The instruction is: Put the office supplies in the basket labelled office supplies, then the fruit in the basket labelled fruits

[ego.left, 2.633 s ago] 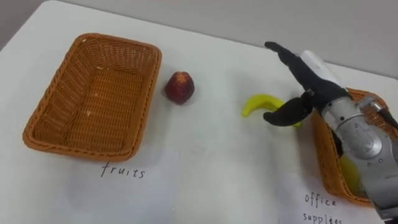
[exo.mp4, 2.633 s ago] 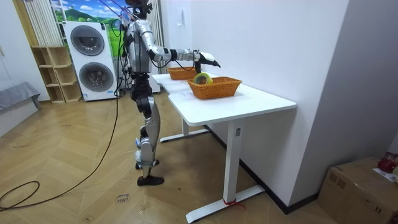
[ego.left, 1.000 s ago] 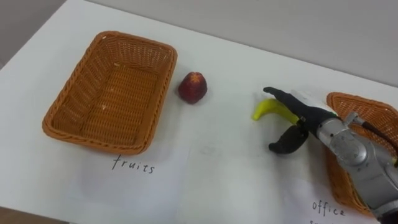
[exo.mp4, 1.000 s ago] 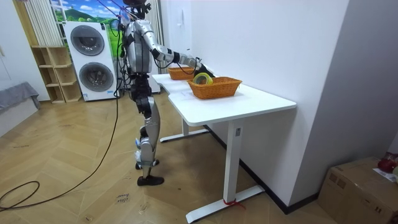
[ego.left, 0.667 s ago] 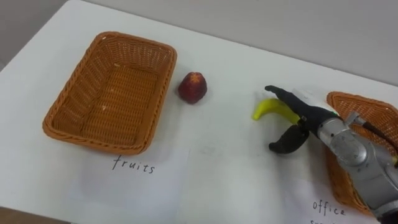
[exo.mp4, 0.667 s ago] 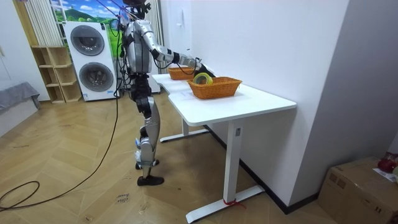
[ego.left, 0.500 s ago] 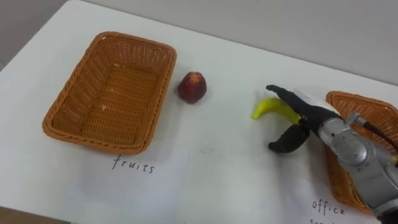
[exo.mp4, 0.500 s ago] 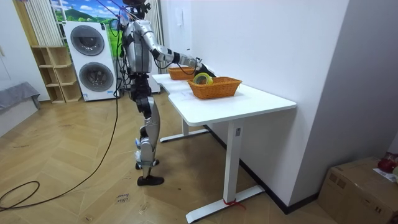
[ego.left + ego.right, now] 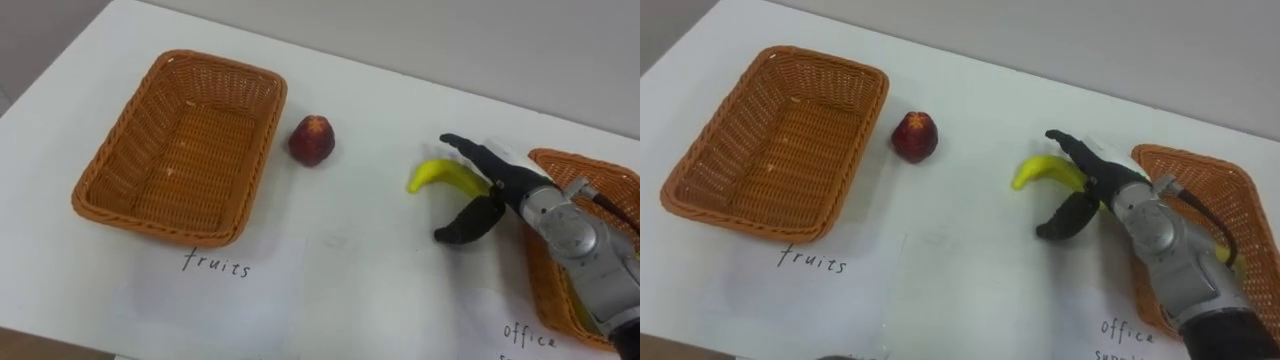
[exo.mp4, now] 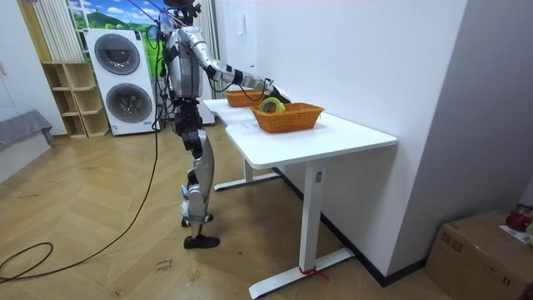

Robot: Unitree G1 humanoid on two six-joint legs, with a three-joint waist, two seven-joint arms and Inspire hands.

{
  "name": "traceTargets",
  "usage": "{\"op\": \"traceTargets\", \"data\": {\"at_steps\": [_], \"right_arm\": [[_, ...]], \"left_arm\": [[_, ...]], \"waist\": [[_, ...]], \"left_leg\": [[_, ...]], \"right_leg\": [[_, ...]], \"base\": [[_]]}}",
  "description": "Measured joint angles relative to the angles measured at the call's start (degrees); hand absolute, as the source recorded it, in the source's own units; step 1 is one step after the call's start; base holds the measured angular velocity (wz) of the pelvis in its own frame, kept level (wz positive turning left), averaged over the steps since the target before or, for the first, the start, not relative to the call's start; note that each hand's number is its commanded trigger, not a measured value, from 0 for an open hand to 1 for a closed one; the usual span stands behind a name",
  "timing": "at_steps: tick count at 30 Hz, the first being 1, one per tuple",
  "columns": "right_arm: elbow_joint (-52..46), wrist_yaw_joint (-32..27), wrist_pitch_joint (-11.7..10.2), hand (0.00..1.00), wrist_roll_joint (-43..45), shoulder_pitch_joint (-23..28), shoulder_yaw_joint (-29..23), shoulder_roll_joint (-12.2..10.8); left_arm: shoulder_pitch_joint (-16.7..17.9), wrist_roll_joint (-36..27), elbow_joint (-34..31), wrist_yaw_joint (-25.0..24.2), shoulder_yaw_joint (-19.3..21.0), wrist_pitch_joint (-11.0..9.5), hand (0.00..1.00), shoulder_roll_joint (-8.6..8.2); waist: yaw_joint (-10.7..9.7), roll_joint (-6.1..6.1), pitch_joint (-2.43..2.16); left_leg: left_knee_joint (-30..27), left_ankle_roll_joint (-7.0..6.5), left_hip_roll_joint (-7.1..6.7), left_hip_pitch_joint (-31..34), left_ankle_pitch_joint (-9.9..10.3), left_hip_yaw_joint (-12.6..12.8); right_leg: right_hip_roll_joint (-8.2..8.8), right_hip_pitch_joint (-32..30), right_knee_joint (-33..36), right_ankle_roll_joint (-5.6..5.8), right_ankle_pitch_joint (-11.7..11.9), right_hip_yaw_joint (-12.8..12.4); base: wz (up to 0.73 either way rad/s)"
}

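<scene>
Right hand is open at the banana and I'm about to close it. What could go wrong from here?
1. The right hand spans only one end of the curved banana, so it may pivot or slip out when lifted.
2. The forearm lies over the office supplies basket; a careless lift could nudge it.
3. The red fruit sits just beside the fruits basket, on the likely path; a low carry might knock it rolling.

label "fruits" point(image 9: 215, 265) before left basket point(image 9: 150, 222) | label "office" point(image 9: 525, 332) before right basket point(image 9: 570, 158)
</scene>
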State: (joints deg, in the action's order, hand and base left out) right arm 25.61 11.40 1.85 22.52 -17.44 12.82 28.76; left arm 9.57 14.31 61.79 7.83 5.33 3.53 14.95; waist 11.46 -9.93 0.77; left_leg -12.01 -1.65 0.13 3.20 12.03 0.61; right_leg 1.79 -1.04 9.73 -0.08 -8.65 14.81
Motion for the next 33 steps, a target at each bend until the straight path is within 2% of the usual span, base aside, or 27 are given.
{"op": "traceTargets", "data": {"at_steps": [8,10,17,23,27,33], "right_arm": [[1.1,0.1,0.4,0.00,-0.1,-0.2,-0.2,0.0],[1.1,0.5,0.7,0.00,0.0,-0.2,-0.3,0.0],[7.4,3.5,0.7,0.00,-3.0,-3.0,-0.3,0.1],[8.9,5.7,1.0,0.00,-4.5,-3.2,-0.7,0.4],[9.8,7.3,2.0,0.00,-4.7,-3.8,-0.7,0.4],[11.3,8.9,2.0,0.00,-6.3,-4.1,-0.7,0.5]], "left_arm": [[0.0,0.4,0.0,-0.1,0.0,0.2,0.00,0.08],[0.1,0.5,0.0,-0.5,0.0,0.3,0.00,0.09],[-0.2,1.0,0.1,-0.8,-0.6,0.3,0.00,0.28],[-0.6,1.1,-0.2,-1.0,-1.6,0.8,0.00,0.73],[-0.7,1.1,-0.5,-1.1,-2.2,1.3,0.00,0.89],[-0.6,1.1,-1.2,-1.3,-2.3,1.8,0.00,1.05]], "waist": [[0.0,-0.20,-0.14],[0.0,-0.23,-0.15],[-0.1,-0.07,-0.05],[0.0,0.00,-0.02],[0.1,0.01,-0.03],[0.3,0.01,-0.03]], "left_leg": [[-0.8,0.00,-0.13,0.4,0.0,-1.0],[-0.8,0.01,-0.53,0.6,0.0,-1.4],[-1.3,0.03,-0.68,0.5,0.0,-2.4],[-1.3,0.05,-0.69,1.0,0.0,-2.6],[-1.6,0.05,-0.71,1.1,0.0,-2.7],[-1.8,0.08,-0.68,1.0,0.0,-2.7]], "right_leg": [[0.12,0.2,0.0,-0.01,0.0,1.2],[0.13,0.2,0.0,0.00,0.0,1.4],[0.19,0.9,-0.1,-0.01,0.0,2.4],[0.20,0.8,-0.1,-0.01,0.0,2.6],[0.20,0.8,-0.1,-0.07,0.0,2.6],[0.17,0.9,0.0,-0.13,0.1,2.6]], "base": [[0.06],[0.07],[0.06],[0.02],[0.00],[0.00]]}}
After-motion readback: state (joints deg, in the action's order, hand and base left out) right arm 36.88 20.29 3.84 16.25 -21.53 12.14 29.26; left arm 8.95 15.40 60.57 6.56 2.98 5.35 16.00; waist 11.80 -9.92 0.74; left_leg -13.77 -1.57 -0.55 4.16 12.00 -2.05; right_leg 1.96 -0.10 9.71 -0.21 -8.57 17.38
